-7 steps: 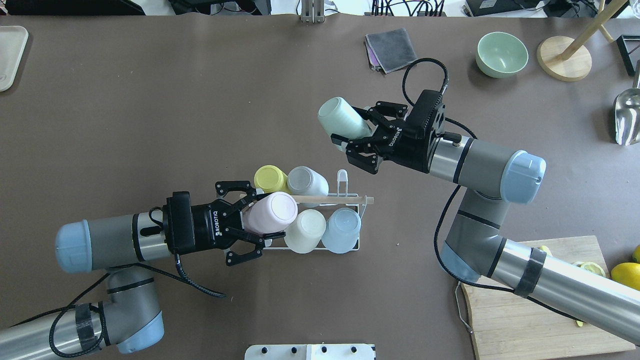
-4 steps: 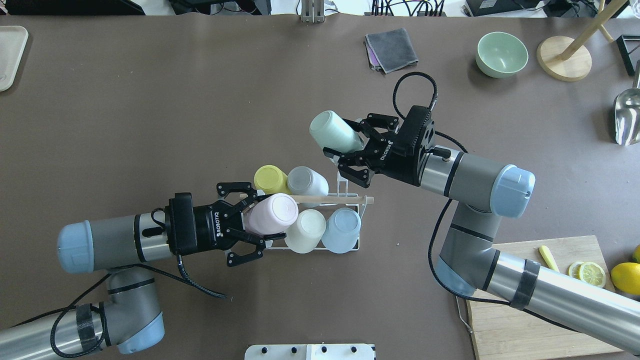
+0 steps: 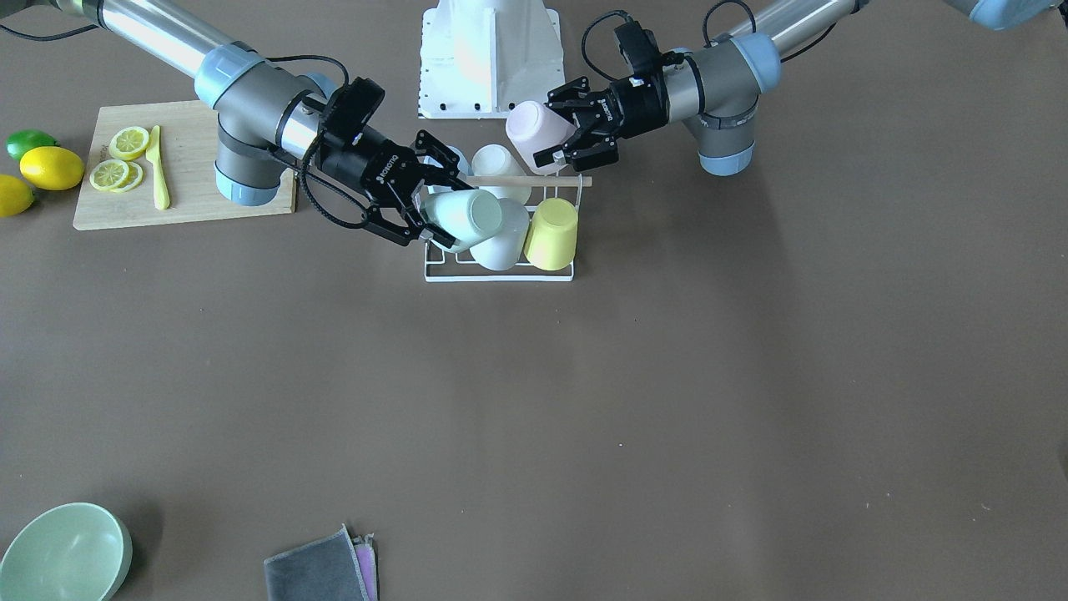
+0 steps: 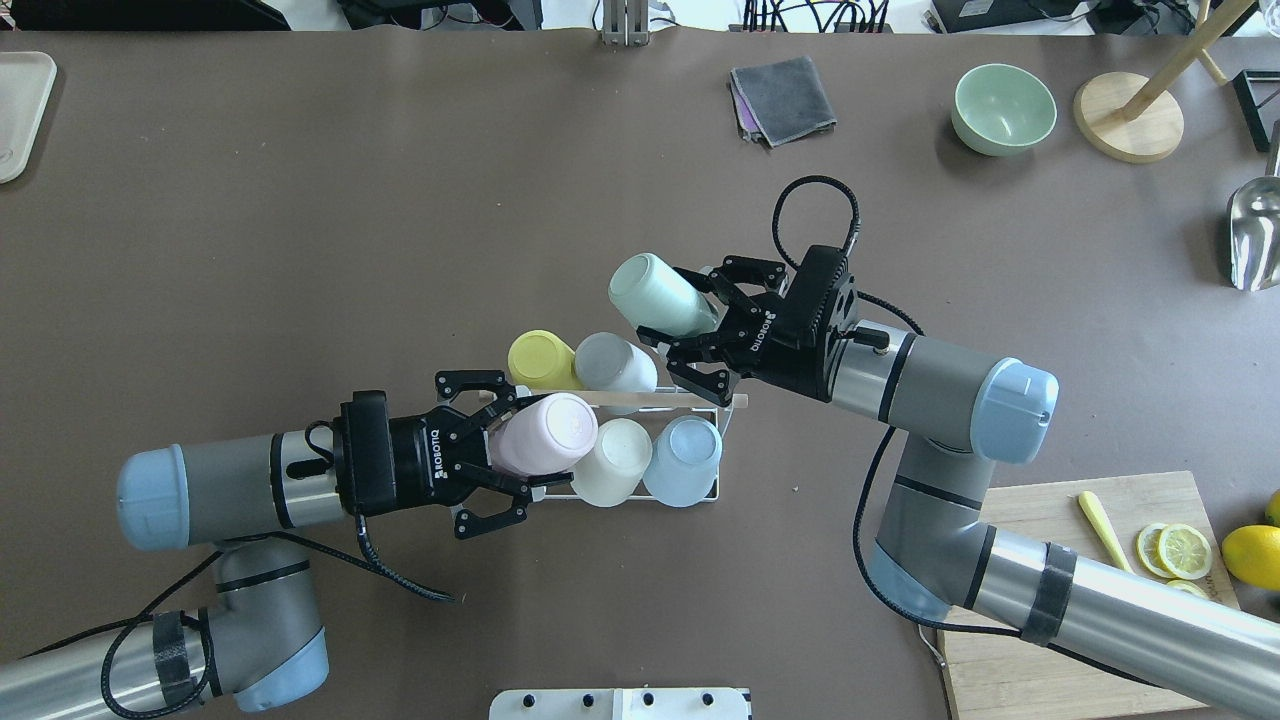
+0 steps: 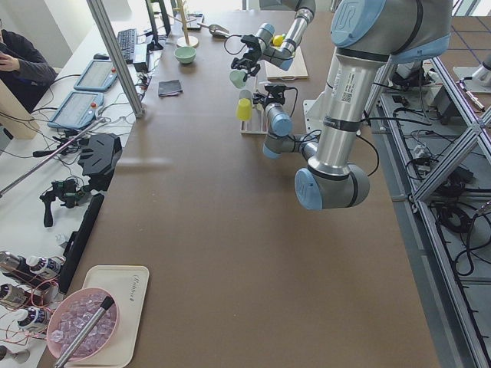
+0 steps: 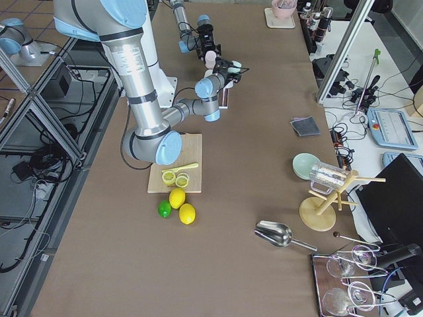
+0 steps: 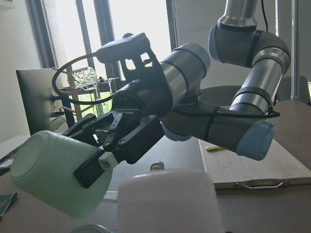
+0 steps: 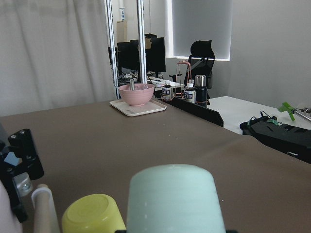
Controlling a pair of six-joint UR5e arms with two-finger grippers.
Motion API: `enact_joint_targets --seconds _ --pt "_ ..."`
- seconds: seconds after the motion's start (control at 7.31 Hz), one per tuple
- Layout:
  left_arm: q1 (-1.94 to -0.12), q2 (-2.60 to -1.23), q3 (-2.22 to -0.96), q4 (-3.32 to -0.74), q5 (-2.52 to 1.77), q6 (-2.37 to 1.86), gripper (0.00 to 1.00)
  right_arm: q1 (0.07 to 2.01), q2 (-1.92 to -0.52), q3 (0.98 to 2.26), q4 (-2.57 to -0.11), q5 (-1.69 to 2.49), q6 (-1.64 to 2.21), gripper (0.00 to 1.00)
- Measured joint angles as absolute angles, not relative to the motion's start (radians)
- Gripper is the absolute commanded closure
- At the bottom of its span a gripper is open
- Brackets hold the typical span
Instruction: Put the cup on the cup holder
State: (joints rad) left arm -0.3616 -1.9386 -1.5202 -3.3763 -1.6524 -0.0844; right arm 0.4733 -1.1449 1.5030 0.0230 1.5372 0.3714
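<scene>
The cup holder (image 4: 714, 489) is a white wire rack with a wooden rod (image 4: 665, 399) across its top. It holds yellow (image 4: 541, 358), grey (image 4: 611, 362), cream (image 4: 613, 461) and light blue (image 4: 684, 459) cups upside down. My left gripper (image 4: 522, 441) is shut on a pink cup (image 4: 548, 431), tilted at the rack's front left corner. My right gripper (image 4: 703, 322) is shut on a mint cup (image 4: 655, 294), held tilted just above the rack's back right corner. The front view shows the mint cup (image 3: 464, 219) and the pink cup (image 3: 538, 133).
A grey cloth (image 4: 785, 98), a mint bowl (image 4: 1003, 108) and a wooden stand (image 4: 1130, 115) lie at the far right. A metal scoop (image 4: 1255, 235) is at the right edge. A cutting board (image 4: 1090, 600) with lemon slices is at the near right.
My right gripper has carried the mint cup nearer and leftward, down to the rack's back right corner. My left gripper, with the pink cup, has stayed in place.
</scene>
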Motion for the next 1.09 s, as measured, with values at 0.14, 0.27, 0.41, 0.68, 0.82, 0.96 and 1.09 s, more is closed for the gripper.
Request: enact_joint_targets --seconds 0.14,0.27,0.41,0.68,0.82,0.96,1.09 --pt "-0.361 -1.938 -1.518 -3.377 -1.653 -0.084 1.0 0.472 -1.16 1.514 0.023 1.537 0.371 1.0" --pt "-0.361 -1.938 -1.516 -3.377 -1.653 -0.084 1.0 0.468 -1.174 1.522 0.023 1.537 0.371 0.98" --pt "-0.361 -1.937 -1.515 -3.378 -1.653 -0.084 1.0 0.463 -1.183 1.526 0.023 1.537 0.371 0.91" --pt "-0.361 -1.937 -1.515 -3.382 -1.653 -0.084 1.0 0.459 -1.191 1.529 0.023 1.539 0.374 0.82" --pt "-0.36 -1.936 -1.515 -3.385 -1.653 -0.084 0.08 0.459 -1.2 1.538 0.023 1.541 0.377 0.78" --pt "-0.36 -1.936 -1.515 -3.392 -1.654 -0.084 0.01 0.459 -1.219 1.558 0.023 1.544 0.378 0.71" --pt "-0.36 -1.935 -1.516 -3.402 -1.654 -0.084 0.01 0.459 -1.239 1.577 0.023 1.546 0.38 0.05"
